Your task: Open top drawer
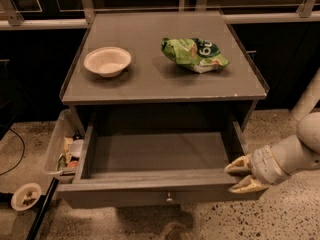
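The top drawer [160, 156] of the grey cabinet stands pulled far out, its grey box interior bare. Its flat front [125, 198] faces me with a small round brass knob [169, 197] at the centre. My gripper [239, 175] comes in from the right on a white arm. Its two cream fingers [236, 165] straddle the right end of the drawer front, one above and one below its top edge. The lower drawers are hidden beneath the open one.
On the cabinet top [150, 84] sit a white bowl [107, 61] at the left and a green chip bag [194, 53] at the right. A clear bin [62, 149] of small items hangs at the cabinet's left side. A round white bowl [26, 195] lies on the speckled floor.
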Robot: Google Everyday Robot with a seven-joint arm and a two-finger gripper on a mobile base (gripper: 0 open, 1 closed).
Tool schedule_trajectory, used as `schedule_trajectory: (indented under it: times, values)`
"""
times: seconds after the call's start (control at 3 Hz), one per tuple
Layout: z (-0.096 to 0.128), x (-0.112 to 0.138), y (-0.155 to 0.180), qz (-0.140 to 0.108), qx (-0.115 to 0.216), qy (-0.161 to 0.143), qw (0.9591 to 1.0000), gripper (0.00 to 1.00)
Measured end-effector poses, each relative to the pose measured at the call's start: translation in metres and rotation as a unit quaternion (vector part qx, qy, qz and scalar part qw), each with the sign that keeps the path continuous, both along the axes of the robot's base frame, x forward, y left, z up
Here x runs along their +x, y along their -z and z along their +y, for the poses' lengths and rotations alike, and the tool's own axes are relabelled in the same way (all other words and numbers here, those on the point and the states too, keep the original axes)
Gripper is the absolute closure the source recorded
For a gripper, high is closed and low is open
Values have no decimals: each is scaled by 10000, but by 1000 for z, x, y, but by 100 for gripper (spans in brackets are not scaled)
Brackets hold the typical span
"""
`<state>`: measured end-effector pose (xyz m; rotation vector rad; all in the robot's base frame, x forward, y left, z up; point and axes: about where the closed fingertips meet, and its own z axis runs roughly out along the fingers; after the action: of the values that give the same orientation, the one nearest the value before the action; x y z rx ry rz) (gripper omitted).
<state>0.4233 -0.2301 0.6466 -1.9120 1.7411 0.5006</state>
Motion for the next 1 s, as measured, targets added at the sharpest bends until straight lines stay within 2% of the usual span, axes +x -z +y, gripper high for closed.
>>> schedule_trajectory:
  times: [0.33, 1.0]
  values:
    - [-1, -1, -3, -26, -20, 5, 10000, 61]
    - [-1, -1, -3, -26, -20, 5, 10000, 14]
